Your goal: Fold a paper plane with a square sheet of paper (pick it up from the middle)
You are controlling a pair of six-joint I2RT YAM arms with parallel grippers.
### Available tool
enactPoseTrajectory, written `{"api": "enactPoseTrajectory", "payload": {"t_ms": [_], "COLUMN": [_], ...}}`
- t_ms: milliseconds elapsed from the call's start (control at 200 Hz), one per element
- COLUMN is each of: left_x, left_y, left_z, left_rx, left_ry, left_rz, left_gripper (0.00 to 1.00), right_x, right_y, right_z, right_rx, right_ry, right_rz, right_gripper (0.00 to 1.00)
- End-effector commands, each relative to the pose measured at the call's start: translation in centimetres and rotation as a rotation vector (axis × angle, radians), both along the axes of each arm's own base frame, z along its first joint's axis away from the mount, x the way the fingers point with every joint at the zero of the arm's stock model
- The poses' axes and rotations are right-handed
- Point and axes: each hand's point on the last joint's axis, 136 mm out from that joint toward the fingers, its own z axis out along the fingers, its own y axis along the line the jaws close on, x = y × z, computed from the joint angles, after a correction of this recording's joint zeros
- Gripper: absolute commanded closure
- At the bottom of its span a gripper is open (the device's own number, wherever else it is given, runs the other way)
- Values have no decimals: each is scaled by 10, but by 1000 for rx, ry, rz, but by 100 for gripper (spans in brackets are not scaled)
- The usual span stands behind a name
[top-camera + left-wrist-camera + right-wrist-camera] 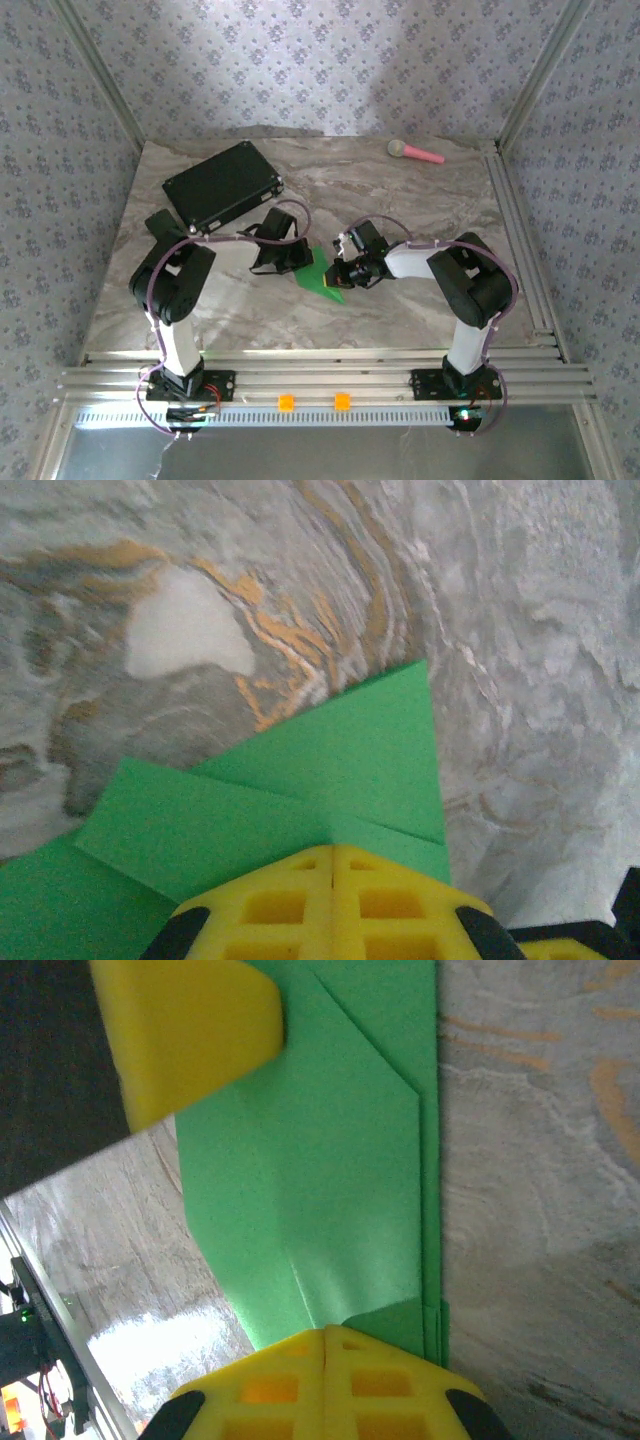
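We see the green paper (322,275) near the middle of the marble surface (420,205), lying between the two arms and a little toward the near edge. It is already creased into a pointed, layered shape, with its tip toward the near side.

The left end effector (298,258) reaches it from the left. In the left wrist view, the left end effector (332,852) has its yellow fingers (275,905) pressed together along one seam. Their tips sit on the green paper (330,770), whose overlapping flaps spread out ahead of them over the stone.

The right end effector (347,272) comes in from the right. In the right wrist view, the right end effector (325,1335) is likewise squeezed tight, with its yellow fingers (385,1385) against the near end of the green paper (320,1180). A diagonal crease runs across the paper, and stacked edges lie along its right side. A yellow finger of the left arm (180,1030) overlaps the paper's far corner.

We cannot tell whether either pair of fingers has any paper caught between them or is only bearing on it.

A black case (222,183) lies toward the far left of the surface, and a pink-handled toy (415,152) lies near the far edge, well apart from the paper.
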Motion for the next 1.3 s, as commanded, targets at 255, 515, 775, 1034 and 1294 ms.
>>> {"api": "enactPoseTrajectory", "payload": {"t_ms": [255, 515, 775, 1034, 1294], "left_x": [-12, -13, -14, -12, -14], "left_y": [22, 21, 25, 26, 27], "left_z": [-30, -30, -35, -36, -39], "left_rx": [5, 3, 17, 22, 26], "left_ry": [71, 71, 78, 78, 84], "left_rz": [-8, -18, -13, -4, -6], "left_gripper": [96, 96, 97, 98, 98], "right_x": [2, 18, -11, -12, -22], "right_y": [7, 33, 4, -4, -14], "right_z": [11, 5, -29, -10, -4], "right_rx": [-80, -67, -161, -121, -98], "right_ry": [31, 47, 122, 101, 90], "right_rz": [-13, -1, -5, -15, -1], "right_gripper": [99, 98, 98, 96, 93]}}
